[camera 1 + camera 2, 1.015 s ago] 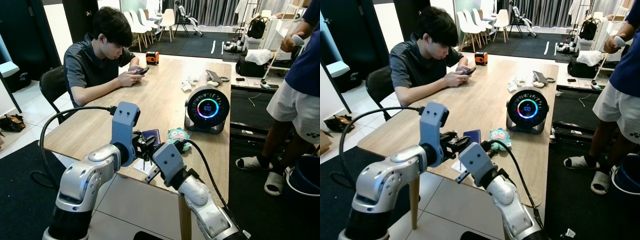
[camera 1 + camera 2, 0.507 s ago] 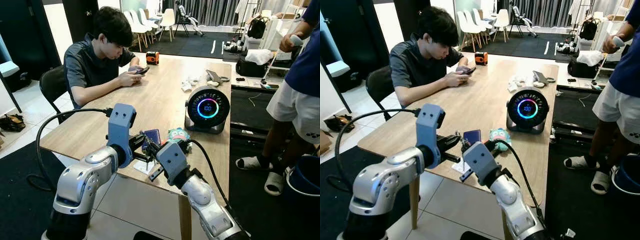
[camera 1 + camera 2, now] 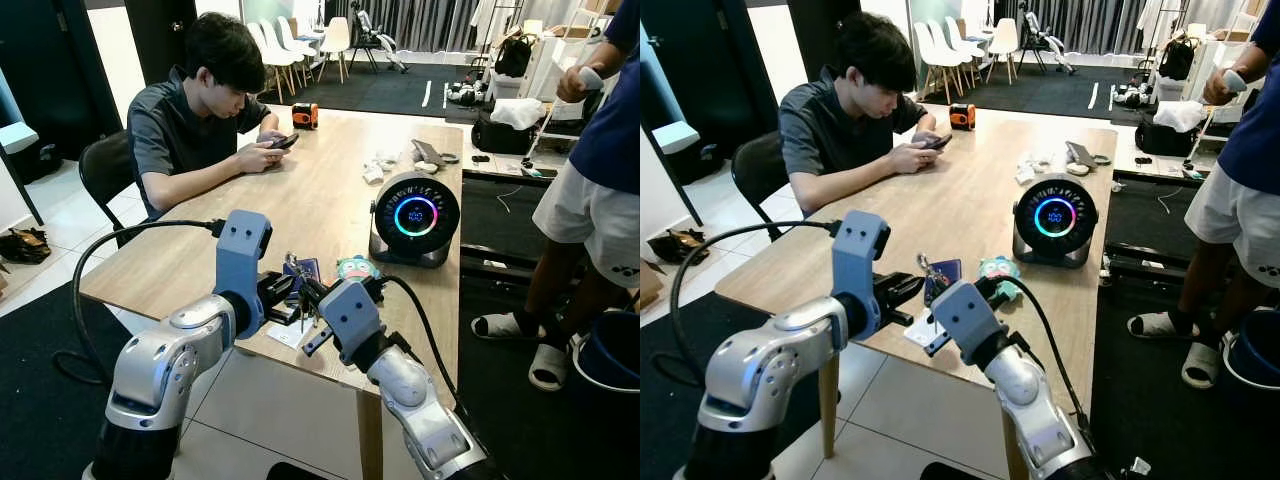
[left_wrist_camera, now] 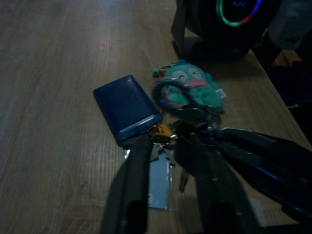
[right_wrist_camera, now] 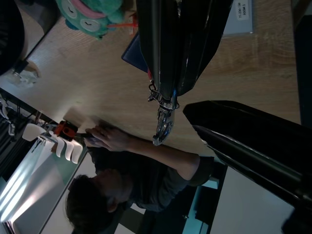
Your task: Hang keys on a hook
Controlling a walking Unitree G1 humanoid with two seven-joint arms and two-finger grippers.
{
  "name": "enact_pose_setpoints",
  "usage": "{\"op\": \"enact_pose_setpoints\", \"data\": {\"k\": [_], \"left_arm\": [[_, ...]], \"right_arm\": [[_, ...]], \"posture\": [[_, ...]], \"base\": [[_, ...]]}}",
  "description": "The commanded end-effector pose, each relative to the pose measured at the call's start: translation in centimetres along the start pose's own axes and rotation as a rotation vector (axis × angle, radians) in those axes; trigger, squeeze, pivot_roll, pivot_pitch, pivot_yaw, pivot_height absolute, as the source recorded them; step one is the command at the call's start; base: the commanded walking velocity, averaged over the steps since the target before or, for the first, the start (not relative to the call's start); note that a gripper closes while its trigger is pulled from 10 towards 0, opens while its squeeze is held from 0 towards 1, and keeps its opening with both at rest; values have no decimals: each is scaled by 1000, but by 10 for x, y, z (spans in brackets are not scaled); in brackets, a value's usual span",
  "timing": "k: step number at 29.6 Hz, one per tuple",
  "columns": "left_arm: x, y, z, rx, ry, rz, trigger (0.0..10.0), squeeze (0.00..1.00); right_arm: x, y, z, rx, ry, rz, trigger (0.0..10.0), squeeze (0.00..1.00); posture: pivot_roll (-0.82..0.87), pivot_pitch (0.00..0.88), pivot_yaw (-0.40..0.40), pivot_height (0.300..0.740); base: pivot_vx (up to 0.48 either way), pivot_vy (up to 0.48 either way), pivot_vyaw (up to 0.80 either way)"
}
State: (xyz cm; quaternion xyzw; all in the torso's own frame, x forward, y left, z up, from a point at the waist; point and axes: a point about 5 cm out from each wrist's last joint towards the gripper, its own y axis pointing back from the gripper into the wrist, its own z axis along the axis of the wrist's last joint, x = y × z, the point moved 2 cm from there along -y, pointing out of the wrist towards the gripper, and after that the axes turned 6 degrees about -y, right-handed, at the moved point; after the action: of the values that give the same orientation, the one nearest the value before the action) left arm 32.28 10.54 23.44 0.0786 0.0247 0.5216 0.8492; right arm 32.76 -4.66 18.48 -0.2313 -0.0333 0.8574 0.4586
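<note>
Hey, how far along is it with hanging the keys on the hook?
Done: the keys look picked up, pinched in the right tool just above the table edge. In hand: holding them there, with the open left tool close beside. Left: carrying them to a hook and hanging them.

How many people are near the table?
2. One person sits at the table's left side looking at a phone; another person stands at its right side. More may be outside the picture.
</note>
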Motion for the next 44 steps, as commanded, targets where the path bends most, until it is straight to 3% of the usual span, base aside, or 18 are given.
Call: {"op": "enact_pose_setpoints", "data": {"k": [1, 5, 6, 7, 8, 9, 13, 20, 24, 32, 38, 44], "left_arm": [[14, 6, 0, 14, -7, 52, 10000, 1000], [18, 9, 1, 16, 15, 49, 10000, 1000], [18, 9, 2, 16, 27, 44, 10000, 890], [17, 9, 2, 16, 37, 42, 10000, 271], [17, 9, 2, 16, 37, 42, 10000, 271], [15, 7, 2, 21, 52, 34, 10000, 0], [5, 4, 0, 38, 105, -17, 10000, 0], [-1, 11, 1, 64, 220, -108, 10000, 0], [-9, 4, 2, 72, 296, -107, 10000, 0], [-22, -3, 7, 94, 341, -116, 10000, 0], [-35, -18, -5, 153, 365, -89, 10000, 0], [-26, -24, -3, 144, 380, -20, 10000, 0]], "right_arm": [[-2, 0, 3, -21, 11, -5, 10000, 0], [-4, 1, 2, -17, 14, -9, 10000, 0], [-4, 0, 2, -16, 16, -8, 10000, 0], [-3, 0, 2, -17, 20, -7, 10000, 0], [-3, 0, 2, -17, 20, -7, 10000, 0], [-2, -1, 2, -17, 37, 0, 10000, 0], [2, -4, -1, -1, 86, 8, 10000, 0], [-8, 1, -6, 22, 101, -21, 10000, 0], [-5, -1, -8, 20, 143, 2, 10000, 0], [3, -8, -8, 20, 149, 8, 10000, 0], [6, -14, -4, -4, 143, 16, 10000, 0], [13, -14, 2, -29, 127, 29, 10000, 0]], "posture": [[83, 111, 24, 740], [86, 110, 23, 740], [88, 110, 23, 740], [88, 110, 23, 740], [88, 110, 23, 740], [89, 109, 23, 740], [86, 105, 26, 740], [88, 103, 27, 740], [90, 101, 28, 740], [95, 104, 28, 740], [96, 107, 28, 740], [84, 108, 32, 740]], "base": [[0, 0, 0], [0, 0, 0], [0, 0, 0], [0, 0, 0], [0, 0, 0], [0, 0, 0], [0, 0, 0], [0, 0, 0], [0, 0, 0], [0, 0, 0], [0, 0, 0], [0, 0, 0]]}}
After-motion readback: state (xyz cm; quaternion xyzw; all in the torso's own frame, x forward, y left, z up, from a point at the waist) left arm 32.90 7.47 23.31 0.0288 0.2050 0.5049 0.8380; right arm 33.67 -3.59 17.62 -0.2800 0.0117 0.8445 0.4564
